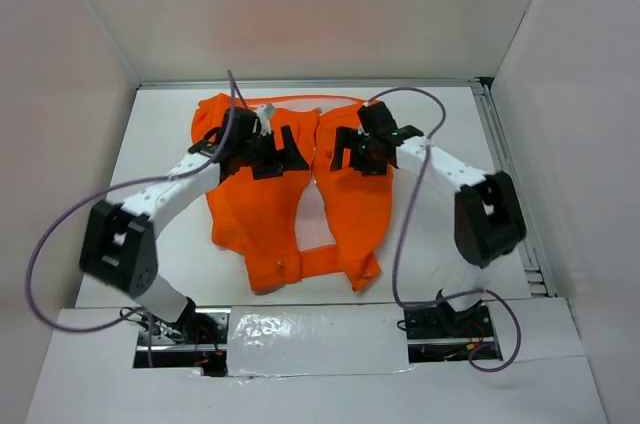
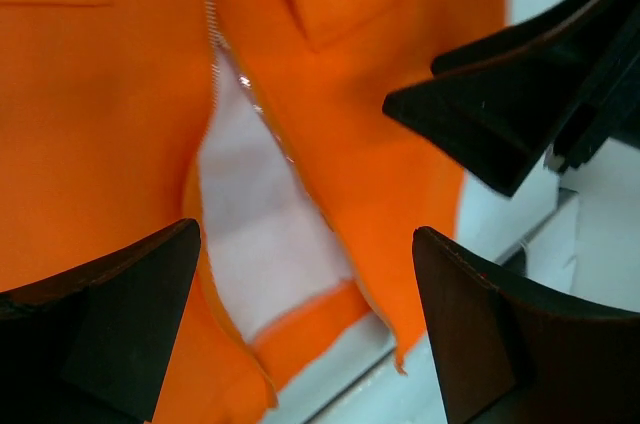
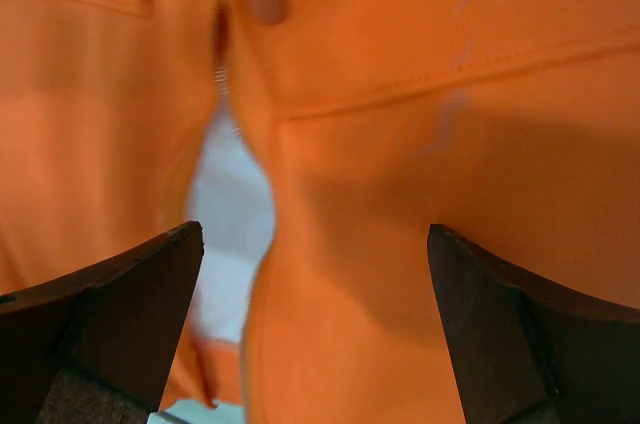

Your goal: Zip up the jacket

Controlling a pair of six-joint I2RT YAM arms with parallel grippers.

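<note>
Left hand (image 2: 305,236) and right hand (image 3: 315,234) wide open, empty, above jacket (image 1: 262,214) with gaping zipper (image 2: 212,14); risk of pinching loose lining (image 2: 250,224) instead of zipper edge, jamming teeth.

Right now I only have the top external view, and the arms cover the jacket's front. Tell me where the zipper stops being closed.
Observer: In the left wrist view the zipper on the jacket is joined only near the top of the frame. Below that, the two edges part over pale lining.
Operator: Report the left gripper's jaws.
Observer: The left gripper is open and holds nothing. Its fingers straddle that gap.
Operator: Now the right one.
Observer: The right gripper is open and empty too. A round snap sits just beside the zipper ahead of it.
</note>
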